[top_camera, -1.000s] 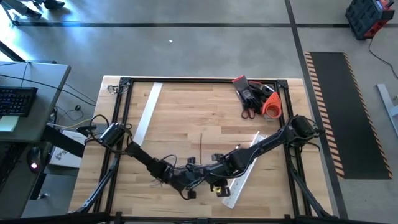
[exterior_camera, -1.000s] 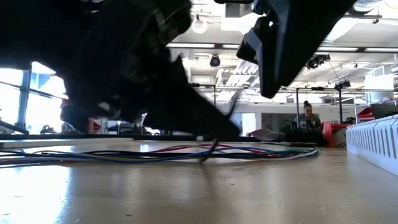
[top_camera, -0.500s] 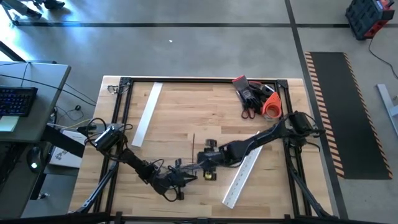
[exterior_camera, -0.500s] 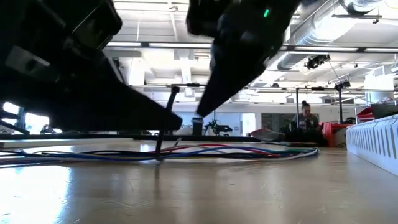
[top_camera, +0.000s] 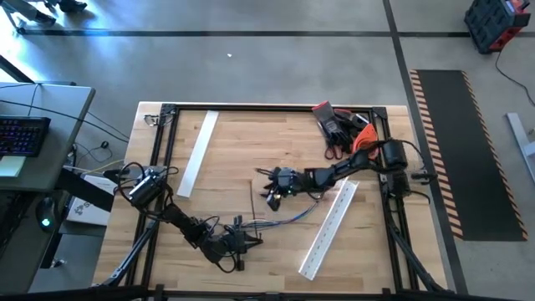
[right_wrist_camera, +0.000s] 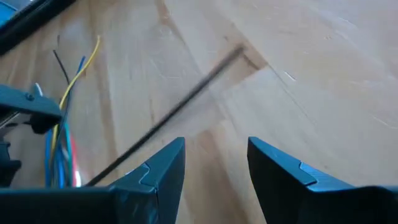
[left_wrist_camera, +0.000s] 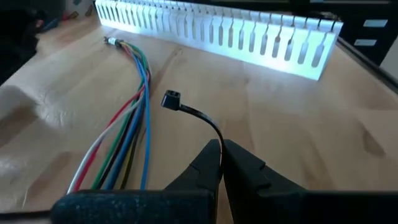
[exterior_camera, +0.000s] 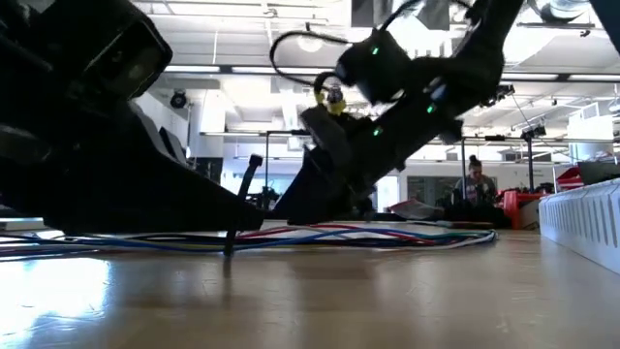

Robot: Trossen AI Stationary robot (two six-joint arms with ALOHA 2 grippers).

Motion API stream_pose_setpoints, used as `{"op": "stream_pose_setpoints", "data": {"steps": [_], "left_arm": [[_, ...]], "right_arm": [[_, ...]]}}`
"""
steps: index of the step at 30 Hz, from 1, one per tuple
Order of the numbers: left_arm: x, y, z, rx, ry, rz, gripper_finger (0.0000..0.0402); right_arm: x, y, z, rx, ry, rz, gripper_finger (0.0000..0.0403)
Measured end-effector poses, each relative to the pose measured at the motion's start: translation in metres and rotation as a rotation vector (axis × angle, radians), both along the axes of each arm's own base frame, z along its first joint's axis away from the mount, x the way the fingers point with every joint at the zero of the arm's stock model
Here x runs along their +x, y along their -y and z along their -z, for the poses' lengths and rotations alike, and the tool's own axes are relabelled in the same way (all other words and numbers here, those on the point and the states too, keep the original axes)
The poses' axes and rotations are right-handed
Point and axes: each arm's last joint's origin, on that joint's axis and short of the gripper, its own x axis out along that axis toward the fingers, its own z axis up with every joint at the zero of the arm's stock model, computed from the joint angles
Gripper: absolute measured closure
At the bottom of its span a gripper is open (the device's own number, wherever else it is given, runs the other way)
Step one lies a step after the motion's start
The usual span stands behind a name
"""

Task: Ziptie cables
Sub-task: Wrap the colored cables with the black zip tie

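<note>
Left gripper [left_wrist_camera: 221, 163] at table's near edge, fingers pinching black ziptie [left_wrist_camera: 193, 113] beside cables [left_wrist_camera: 127, 124] mid-table. Right gripper [right_wrist_camera: 214, 165] beyond them, fingers spread, empty. Watch it: ziptie head hangs free, you may miss threading; strap could slip.

The high camera looked straight down on the whole desk [top_camera: 251, 142] from far above. The low camera sat at desk-top height, looking level across the boards into the room. Each wrist camera looked forward, close over the wood. The high, low and left wrist views shared the cables [top_camera: 288, 219] [exterior_camera: 368, 236] [left_wrist_camera: 127, 134].
</note>
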Motion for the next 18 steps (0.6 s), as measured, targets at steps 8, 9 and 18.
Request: {"op": "stream_pose_setpoints", "data": {"steps": [8,9,18], "left_arm": [[0.0,0.001,0.0,-0.005,0.0,0.01,0.0401],[0.0,0.001,0.0,-0.007,-0.002,0.018,0.0401],[0.0,0.002,0.0,-0.015,-0.011,0.047,0.0402]], "right_arm": [[0.034,0.006,0.011,0.031,0.053,-0.11,0.0244],[0.038,0.006,0.012,0.032,0.054,-0.119,0.0243],[0.052,0.011,0.006,0.03,-0.037,-0.136,0.0151]]}}
